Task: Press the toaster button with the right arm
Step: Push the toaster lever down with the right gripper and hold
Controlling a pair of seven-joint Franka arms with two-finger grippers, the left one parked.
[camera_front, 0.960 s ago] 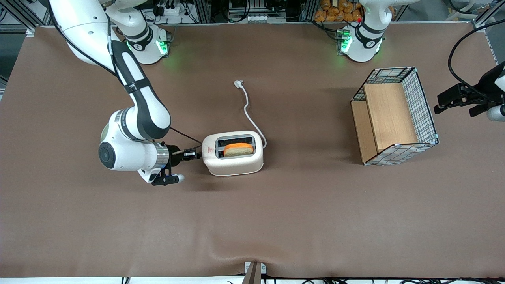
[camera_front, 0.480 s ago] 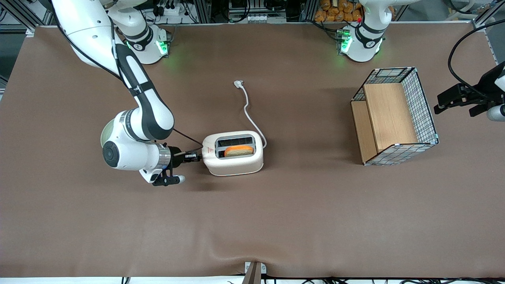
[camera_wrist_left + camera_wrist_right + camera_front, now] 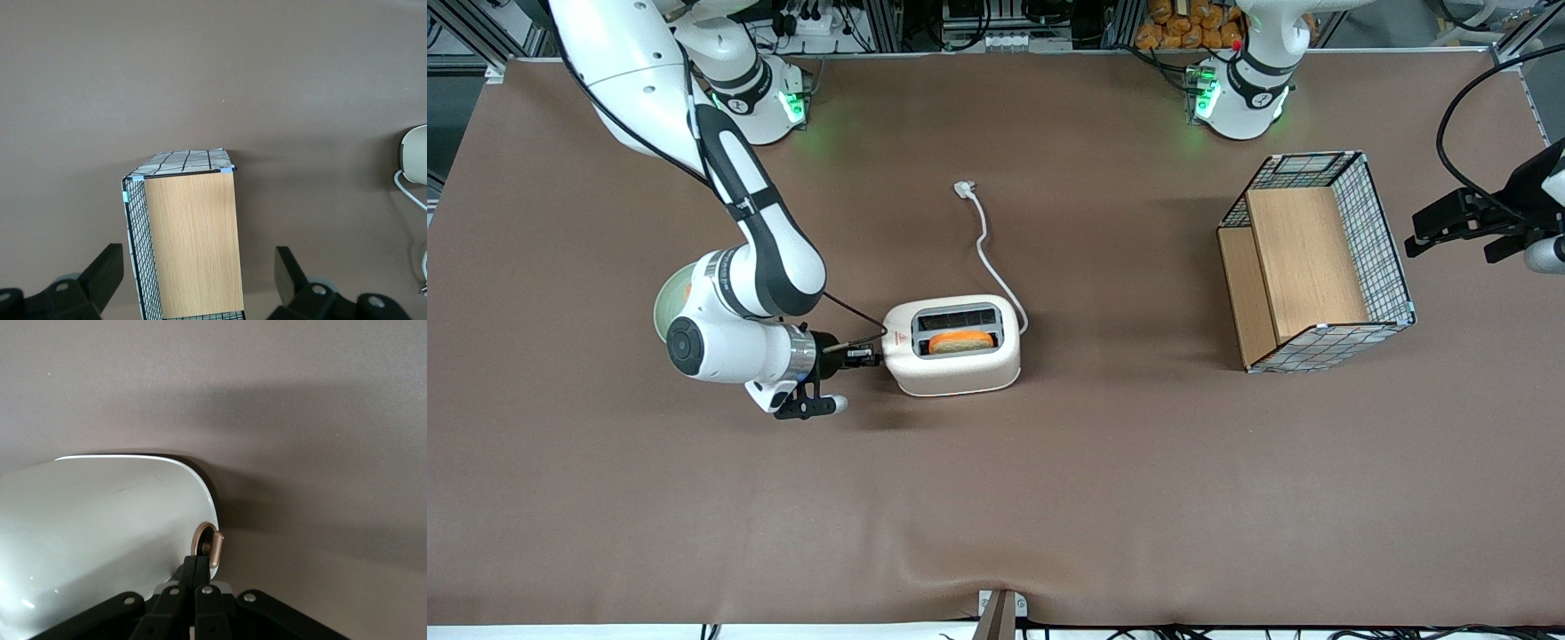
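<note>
the toaster (image 3: 953, 344) is set near the middle of the bench (image 3: 1049, 498), its long axis in line with the claw (image 3: 869, 355) of the right arm (image 3: 734, 293). the claw's tips are pinched together (nothing held) and met end-on by the toaster button (image 3: 211, 548) on the short end wall.

Toaster button (image 3: 212, 548) partly behind gripper (image 3: 195, 572)

Closed pincer (image 3: 197, 568) tips touch the toaster button (image 3: 209, 547) on the toaster (image 3: 100, 527).
</note>
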